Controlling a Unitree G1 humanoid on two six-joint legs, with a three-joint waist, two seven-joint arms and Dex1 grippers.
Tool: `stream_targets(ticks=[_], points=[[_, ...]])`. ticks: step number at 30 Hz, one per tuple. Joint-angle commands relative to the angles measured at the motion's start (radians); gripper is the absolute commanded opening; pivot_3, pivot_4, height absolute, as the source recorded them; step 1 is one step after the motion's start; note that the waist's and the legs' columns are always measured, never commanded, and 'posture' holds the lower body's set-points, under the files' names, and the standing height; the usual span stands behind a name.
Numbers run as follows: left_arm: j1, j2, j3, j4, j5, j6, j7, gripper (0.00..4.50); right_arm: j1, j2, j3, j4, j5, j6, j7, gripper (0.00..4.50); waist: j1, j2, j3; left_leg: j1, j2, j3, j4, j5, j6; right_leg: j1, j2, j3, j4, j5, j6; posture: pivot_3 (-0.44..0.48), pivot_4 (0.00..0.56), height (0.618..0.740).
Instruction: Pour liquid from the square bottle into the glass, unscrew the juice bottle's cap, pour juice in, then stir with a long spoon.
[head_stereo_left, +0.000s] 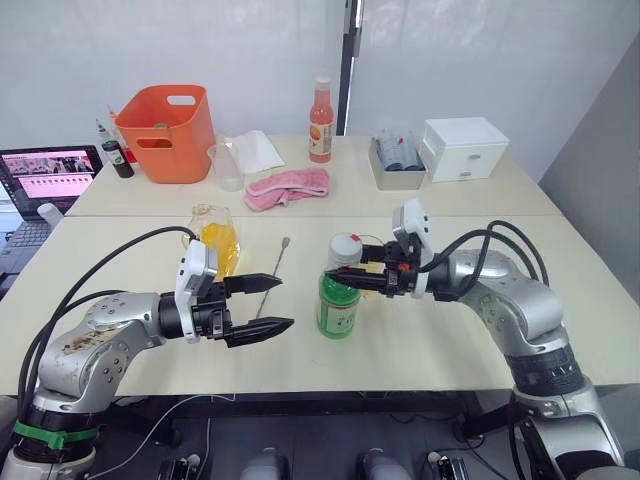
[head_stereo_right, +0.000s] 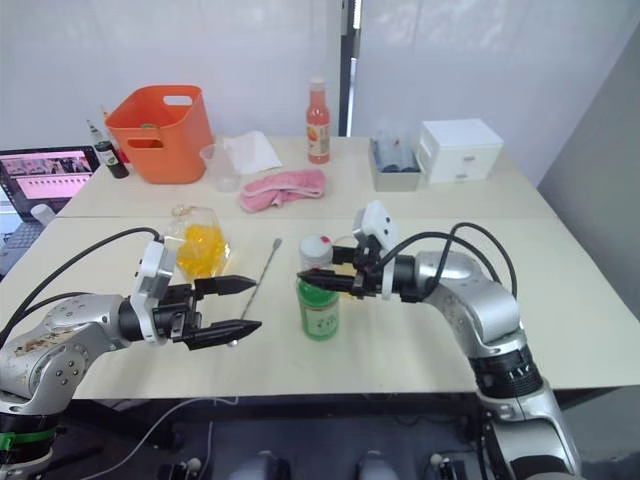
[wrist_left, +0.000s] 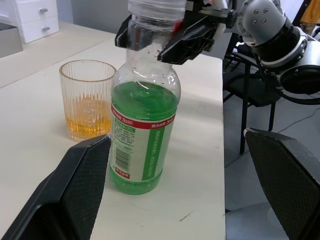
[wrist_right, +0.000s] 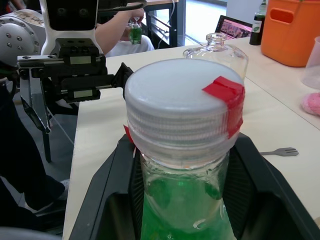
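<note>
The juice bottle (head_stereo_left: 339, 304) stands upright near the table's front, part full of green juice (wrist_left: 143, 102). Its white cap (wrist_right: 182, 107) with a red tab is screwed on. My right gripper (head_stereo_left: 338, 272) is shut on the bottle's neck just under the cap. To the bottle's left my left gripper (head_stereo_left: 285, 303) is open, its fingers (wrist_left: 82, 185) spread wide and apart from the bottle. The glass (wrist_left: 87, 105) stands just behind the bottle, with yellow-orange liquid in its bottom. Behind my left gripper is the square bottle (head_stereo_left: 216, 240). The long spoon (head_stereo_left: 275, 268) lies flat beside it.
At the back of the table are an orange bucket (head_stereo_left: 165, 130), a measuring cup (head_stereo_left: 227, 166), a pink cloth (head_stereo_left: 288, 187), an orange-red bottle (head_stereo_left: 320, 120), a grey tray (head_stereo_left: 398, 162) and a white drawer box (head_stereo_left: 463, 148). A laptop (head_stereo_left: 45, 175) is at far left.
</note>
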Motion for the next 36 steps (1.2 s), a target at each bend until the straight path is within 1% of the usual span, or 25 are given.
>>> stream_targets(ticks=[1, 4, 7, 9, 12, 16, 19, 23, 28, 30, 33, 35, 36], points=[[-0.007, -0.006, 0.010, -0.005, 0.004, -0.034, -0.013, 4.50, 0.042, -0.010, -0.081, -0.214, 0.102, 0.117, -0.117, 1.51, 0.002, 0.000, 0.000, -0.001, 0.000, -0.001, 0.000, 0.000, 0.000, 0.000, 0.000, 0.000, 0.000, 0.000, 0.000, 0.000, 0.150, 0.715], [-0.009, -0.019, 0.007, 0.002, 0.022, -0.063, -0.016, 4.50, 0.101, 0.021, -0.137, -0.370, 0.162, 0.237, -0.302, 1.51, 0.003, 0.000, 0.000, -0.001, 0.000, -0.001, 0.000, 0.000, 0.000, 0.000, -0.001, -0.001, 0.000, 0.000, 0.000, 0.000, 0.150, 0.715], [-0.011, -0.027, 0.006, 0.009, 0.027, -0.080, -0.022, 4.50, 0.159, 0.093, -0.171, -0.510, 0.185, 0.335, -0.525, 1.51, 0.001, 0.000, 0.000, -0.001, 0.000, -0.001, 0.001, 0.000, 0.000, 0.000, -0.001, -0.001, 0.000, 0.000, 0.000, 0.000, 0.150, 0.715], [-0.013, -0.028, 0.001, 0.013, 0.031, -0.085, -0.028, 4.50, 0.186, 0.120, -0.159, -0.578, 0.159, 0.367, -0.622, 1.51, 0.000, 0.000, 0.000, -0.001, 0.000, -0.001, 0.001, 0.000, 0.000, 0.000, 0.000, 0.000, 0.001, 0.000, 0.000, 0.000, 0.150, 0.715], [-0.018, -0.026, -0.010, 0.019, 0.038, -0.089, -0.040, 4.50, 0.213, 0.153, -0.138, -0.633, 0.111, 0.383, -0.740, 1.51, 0.000, 0.000, 0.000, -0.001, 0.000, -0.001, 0.001, 0.000, 0.000, 0.000, 0.000, 0.000, 0.000, 0.000, 0.000, 0.000, 0.150, 0.715], [-0.028, -0.024, -0.018, 0.032, 0.044, -0.089, -0.058, 4.50, 0.224, 0.165, -0.117, -0.652, 0.098, 0.409, -0.801, 1.51, 0.001, 0.000, 0.000, -0.001, -0.001, -0.001, 0.001, 0.000, 0.000, 0.000, 0.000, -0.001, 0.000, 0.000, 0.000, 0.000, 0.150, 0.715], [-0.038, -0.025, -0.025, 0.045, 0.049, -0.092, -0.071, 4.50, 0.253, 0.166, -0.070, -0.651, 0.062, 0.394, -0.820, 1.51, -0.001, 0.000, 0.000, -0.001, 0.000, -0.001, 0.001, 0.000, 0.000, 0.000, 0.000, -0.001, 0.000, 0.000, 0.000, 0.000, 0.150, 0.715], [-0.050, -0.026, -0.034, 0.060, 0.058, -0.093, -0.084, 4.50, 0.301, 0.173, -0.022, -0.633, 0.022, 0.353, -0.820, 1.51, -0.001, -0.001, 0.000, 0.000, 0.000, -0.001, 0.001, 0.000, 0.000, 0.001, 0.000, 0.000, 0.000, 0.000, 0.000, 0.000, 0.150, 0.715], [-0.055, -0.024, -0.035, 0.071, 0.063, -0.097, -0.094, 4.50, 0.356, 0.215, -0.012, -0.615, 0.018, 0.303, -0.812, 1.51, -0.005, -0.002, -0.001, 0.002, 0.000, -0.001, 0.000, 0.000, 0.000, 0.002, 0.001, 0.000, 0.000, 0.000, 0.000, 0.000, 0.150, 0.715], [-0.053, -0.023, -0.035, 0.074, 0.065, -0.101, -0.099, 4.50, 0.367, 0.224, -0.015, -0.610, 0.026, 0.286, -0.801, 2.55, -0.006, -0.002, -0.001, 0.003, 0.001, -0.001, 0.000, 0.000, 0.000, 0.002, 0.001, 0.000, 0.000, 0.000, 0.000, 0.000, 0.150, 0.715], [-0.052, -0.022, -0.033, 0.076, 0.066, -0.103, -0.102, 4.50, 0.375, 0.208, -0.038, -0.602, 0.053, 0.270, -0.751, 3.49, -0.005, -0.002, -0.001, 0.003, 0.001, -0.001, 0.000, 0.000, 0.000, 0.002, 0.001, 0.000, 0.000, -0.001, -0.001, 0.000, 0.150, 0.715], [-0.052, -0.022, -0.032, 0.079, 0.068, -0.105, -0.103, 4.50, 0.363, 0.161, -0.089, -0.577, 0.097, 0.261, -0.666, 4.24, -0.004, -0.002, -0.001, 0.003, 0.000, -0.001, 0.000, 0.000, 0.000, 0.002, 0.000, 0.000, 0.000, -0.001, -0.001, 0.000, 0.150, 0.715], [-0.054, -0.022, -0.032, 0.081, 0.068, -0.105, -0.104, 4.50, 0.351, 0.130, -0.117, -0.556, 0.121, 0.252, -0.611, 4.46, -0.003, -0.002, -0.001, 0.002, 0.000, -0.001, 0.000, 0.000, 0.000, 0.002, 0.000, 0.000, 0.000, 0.000, -0.001, 0.000, 0.150, 0.715]])
